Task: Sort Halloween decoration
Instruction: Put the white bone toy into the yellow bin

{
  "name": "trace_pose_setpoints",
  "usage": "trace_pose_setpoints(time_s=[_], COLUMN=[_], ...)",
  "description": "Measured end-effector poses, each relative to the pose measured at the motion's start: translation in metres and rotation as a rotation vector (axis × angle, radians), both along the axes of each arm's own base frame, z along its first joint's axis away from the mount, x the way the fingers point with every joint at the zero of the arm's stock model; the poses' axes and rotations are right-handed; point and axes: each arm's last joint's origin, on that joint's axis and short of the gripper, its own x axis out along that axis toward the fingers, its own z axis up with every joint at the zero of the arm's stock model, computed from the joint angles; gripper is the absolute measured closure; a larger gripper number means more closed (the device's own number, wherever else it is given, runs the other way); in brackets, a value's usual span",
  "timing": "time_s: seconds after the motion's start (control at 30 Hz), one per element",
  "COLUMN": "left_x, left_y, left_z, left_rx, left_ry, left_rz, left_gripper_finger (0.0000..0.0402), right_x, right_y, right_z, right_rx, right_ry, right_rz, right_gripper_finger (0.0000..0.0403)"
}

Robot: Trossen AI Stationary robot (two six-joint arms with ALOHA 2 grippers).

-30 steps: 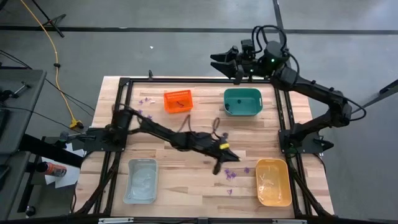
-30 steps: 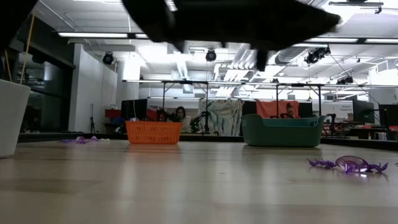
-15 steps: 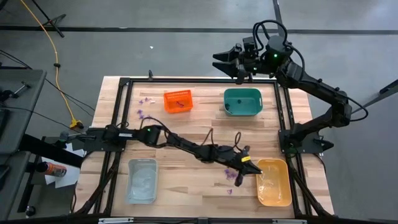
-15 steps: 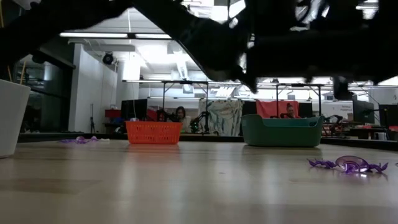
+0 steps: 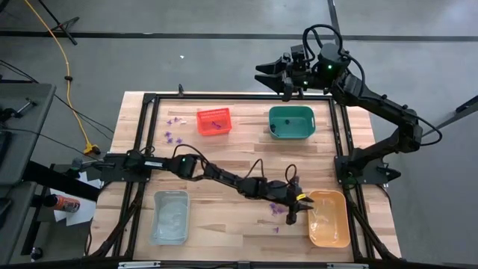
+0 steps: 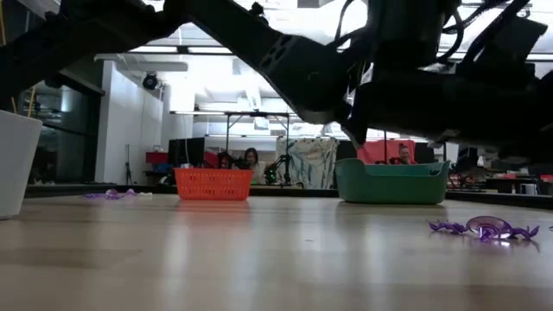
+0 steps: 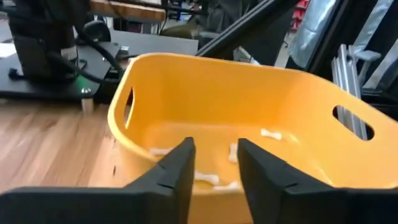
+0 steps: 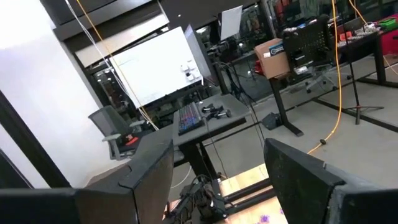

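The left arm is stretched far across the surface (image 5: 224,228), its left pincer (image 5: 296,203) hanging at the near rim of the yellow-orange bin (image 5: 329,218). From the wrist view the two fingers (image 7: 180,168) stand parted with nothing between them, and they look straight into the bin, where a few pale bone-shaped bits (image 7: 205,179) lie on the floor.

What matters next, I'd say, is the little heap of purple trinkets (image 5: 278,211) — it lies on the wood just beside the left pincer, on the side away from the bin, so the pincer would have to draw back toward its own base and drop down to reach it. The cluster is too small to give a long axis. One stray purple piece (image 5: 275,230) sits a little nearer the front edge. More purple bits (image 5: 173,137) lie well apart, beside the red-orange basket (image 5: 213,122).

The right pincer (image 5: 270,73) waits part open, beyond the far edge, near the green bin (image 5: 291,122). The left arm is plainly the nearer one.
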Motion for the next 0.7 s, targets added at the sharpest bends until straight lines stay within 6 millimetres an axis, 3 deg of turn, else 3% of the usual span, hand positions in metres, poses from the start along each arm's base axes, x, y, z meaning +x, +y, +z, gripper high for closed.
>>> trace_pose_setpoints(time_s=[0.13, 0.3, 0.4, 0.5, 0.6, 0.7], left_x=[-0.002, -0.024, -0.050, -0.078, -0.108, -0.146], left_y=[0.006, 0.039, 0.070, 0.110, 0.149, 0.173], left_z=[0.026, 0.091, 0.124, 0.152, 0.165, 0.171], left_rx=[0.014, 0.226, 0.342, 0.338, 0.268, 0.160], left_ry=[0.073, 0.335, 0.529, 0.677, 0.753, 0.728], left_rz=[-0.012, -0.072, -0.092, -0.043, 0.018, 0.054], left_gripper_finger=[0.0245, 0.0216, 0.0214, 0.0219, 0.0226, 0.0234], right_x=[0.000, 0.000, -0.001, -0.001, -0.001, -0.001], right_y=[0.000, -0.001, -0.002, -0.002, -0.002, -0.002], right_z=[0.000, 0.000, 0.000, 0.001, 0.002, 0.003], right_rx=[-0.019, -0.042, -0.044, -0.050, -0.055, -0.064], right_ry=[0.004, 0.006, -0.001, -0.010, -0.021, -0.026], right_rz=[-0.002, -0.007, -0.012, -0.014, -0.014, -0.015], right_gripper_finger=[0.0158, 0.0158, 0.0158, 0.0158, 0.0158, 0.0158])
